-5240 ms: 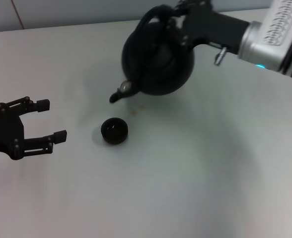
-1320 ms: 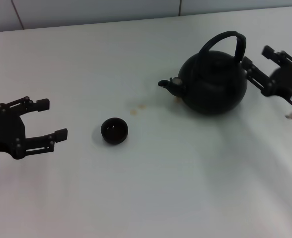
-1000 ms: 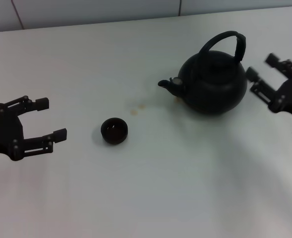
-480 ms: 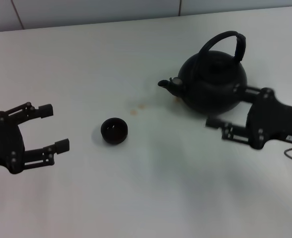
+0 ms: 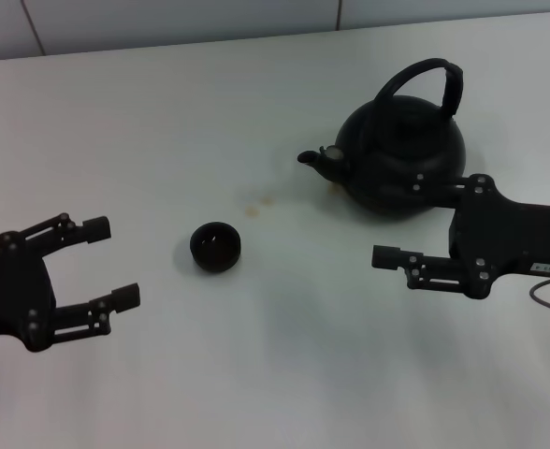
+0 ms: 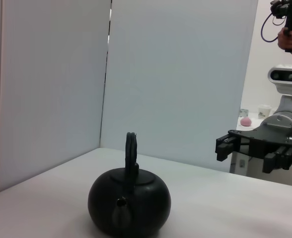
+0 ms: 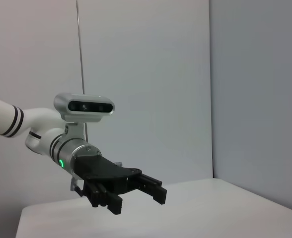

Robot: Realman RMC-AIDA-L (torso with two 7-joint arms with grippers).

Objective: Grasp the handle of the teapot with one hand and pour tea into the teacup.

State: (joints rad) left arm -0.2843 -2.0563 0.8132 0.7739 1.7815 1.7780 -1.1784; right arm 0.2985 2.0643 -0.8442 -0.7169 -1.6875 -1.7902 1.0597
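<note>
Teapot (image 5: 401, 168) near the desk's far right edge: likely heavy, rigid; grasp at handle (image 5: 423, 75) apex; right gripper (image 5: 397, 220) open, empty.

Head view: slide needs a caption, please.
Teapot upright, teacup apart; both open grippers empty.

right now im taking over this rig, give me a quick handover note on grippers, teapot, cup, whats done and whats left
Left gripper: open, empty, hovering on the robot's left, short of the teacup.
Right gripper: open, empty, in front of the teapot, not on the handle.
Teapot stands upright on the table, spout toward the teacup, handle up. Teacup sits apart from the spout; a few small stains lie between them.
Done: teapot set down and released. Whether the cup holds tea cannot be told.
Left: check the cup; if empty, grasp the handle and pour.
</note>
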